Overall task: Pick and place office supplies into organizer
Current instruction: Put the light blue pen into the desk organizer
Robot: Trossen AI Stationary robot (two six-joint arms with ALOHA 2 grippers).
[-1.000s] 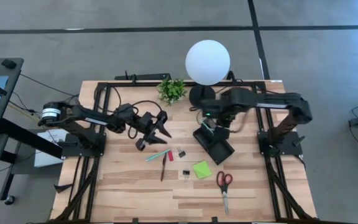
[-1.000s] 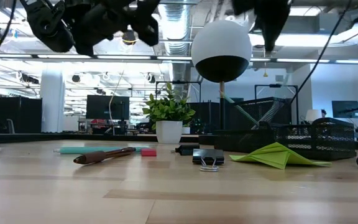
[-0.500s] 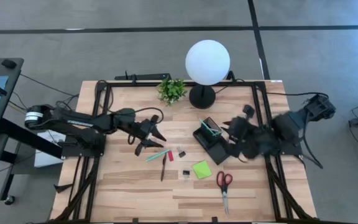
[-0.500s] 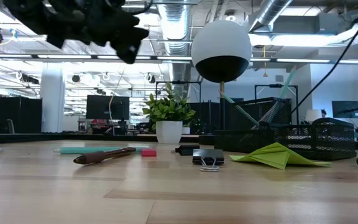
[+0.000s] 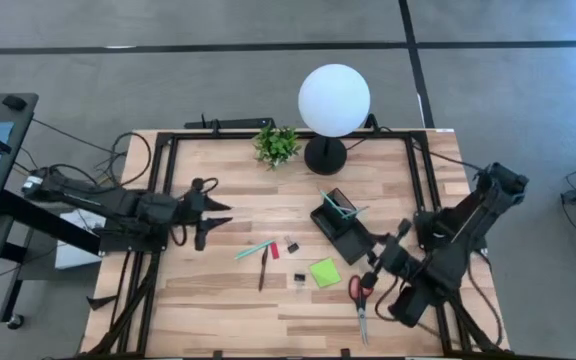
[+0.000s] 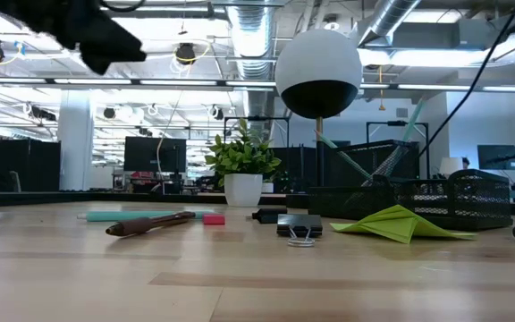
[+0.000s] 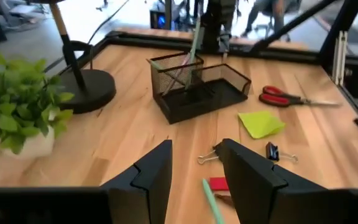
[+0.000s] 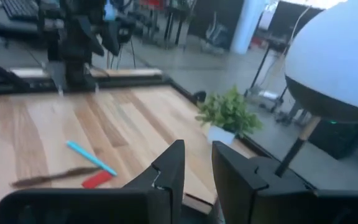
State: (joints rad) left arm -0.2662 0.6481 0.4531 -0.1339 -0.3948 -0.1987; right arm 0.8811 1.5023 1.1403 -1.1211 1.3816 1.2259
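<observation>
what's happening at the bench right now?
Two arms are sorting office supplies into the black organizer, which already holds a teal pen. Neither tool holds anything. The left tool hovers open at the table's left side. The right tool is open beside the red-handled scissors. On the table lie a teal pen, a dark pen, a small red piece, black clips and the lime-green sticky-note pad.

One camera looks straight down, one level along the table (image 5: 218,310), both sharing the lamp (image 6: 318,61)
</observation>
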